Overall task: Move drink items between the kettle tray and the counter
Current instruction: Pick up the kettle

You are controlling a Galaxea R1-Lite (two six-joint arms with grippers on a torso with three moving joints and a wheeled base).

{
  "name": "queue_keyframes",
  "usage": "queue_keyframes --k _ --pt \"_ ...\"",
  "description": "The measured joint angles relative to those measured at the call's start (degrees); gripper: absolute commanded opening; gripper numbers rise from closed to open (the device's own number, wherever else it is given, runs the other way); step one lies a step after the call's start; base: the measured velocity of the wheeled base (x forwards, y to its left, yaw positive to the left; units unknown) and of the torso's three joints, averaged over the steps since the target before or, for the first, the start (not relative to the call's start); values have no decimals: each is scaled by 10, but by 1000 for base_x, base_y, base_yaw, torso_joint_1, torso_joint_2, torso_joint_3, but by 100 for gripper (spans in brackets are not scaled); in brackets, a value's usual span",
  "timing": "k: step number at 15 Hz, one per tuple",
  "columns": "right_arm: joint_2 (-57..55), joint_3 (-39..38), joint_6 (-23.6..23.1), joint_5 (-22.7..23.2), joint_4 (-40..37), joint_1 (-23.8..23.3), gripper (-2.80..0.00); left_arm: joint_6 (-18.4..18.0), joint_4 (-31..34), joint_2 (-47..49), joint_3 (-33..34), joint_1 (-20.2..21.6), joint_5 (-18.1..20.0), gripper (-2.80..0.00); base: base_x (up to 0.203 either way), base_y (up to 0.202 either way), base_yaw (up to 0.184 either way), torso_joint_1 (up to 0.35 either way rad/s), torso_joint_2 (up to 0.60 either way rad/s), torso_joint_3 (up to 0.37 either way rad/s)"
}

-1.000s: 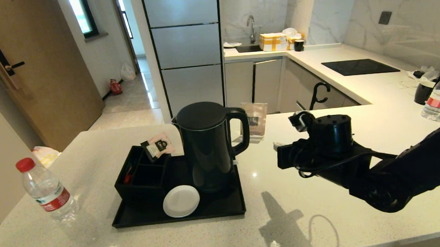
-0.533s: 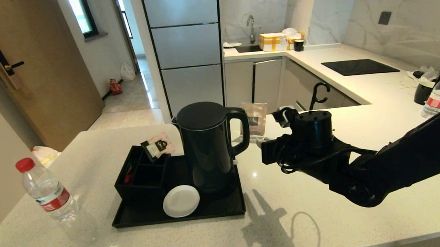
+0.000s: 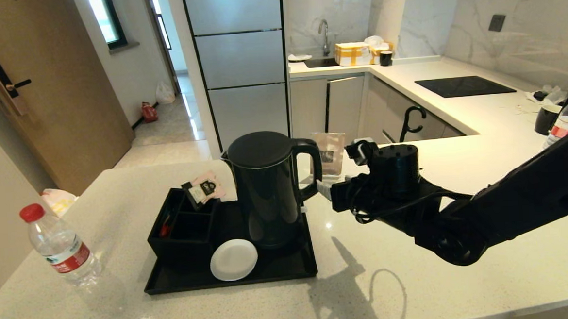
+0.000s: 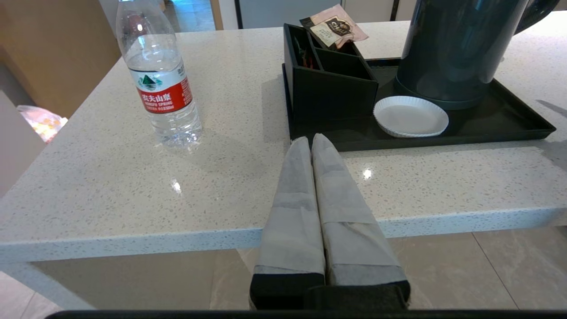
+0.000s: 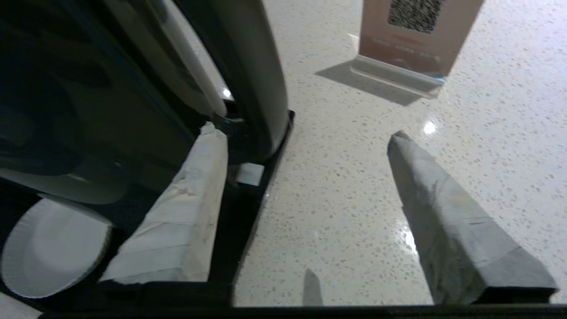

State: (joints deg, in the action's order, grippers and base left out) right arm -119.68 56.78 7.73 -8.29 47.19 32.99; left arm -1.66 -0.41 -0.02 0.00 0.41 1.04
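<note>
Jaws wide apart, the right gripper (image 5: 305, 133) nears the handle (image 3: 311, 170) of the kettle (image 3: 266, 189), which sits on the tray (image 3: 232, 278); nothing gripped yet. The bottle (image 3: 60, 246) waits on the counter (image 3: 416, 279). Left gripper (image 4: 312, 141) parked, jaws closed.

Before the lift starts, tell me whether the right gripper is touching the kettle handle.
Cannot tell. In the right wrist view the right gripper is open, one finger overlapping the kettle handle's base; neither contact nor gap shows.

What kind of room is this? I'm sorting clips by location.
Likely a hotel-suite or apartment kitchenette: a stone counter with a sink faucet, a black hob, and a kettle on its tray.
</note>
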Motion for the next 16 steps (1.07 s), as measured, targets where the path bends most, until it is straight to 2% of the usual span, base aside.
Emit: queue_keyframes --k 8,16 --pt "-39 58 1 -31 4 1 0 0 0 0 0 0 0 -280 0 0 0 0 0 0" --pt "-146 231 -11 -103 -1 12 0 0 0 0 0 0 0 -280 0 0 0 0 0 0"
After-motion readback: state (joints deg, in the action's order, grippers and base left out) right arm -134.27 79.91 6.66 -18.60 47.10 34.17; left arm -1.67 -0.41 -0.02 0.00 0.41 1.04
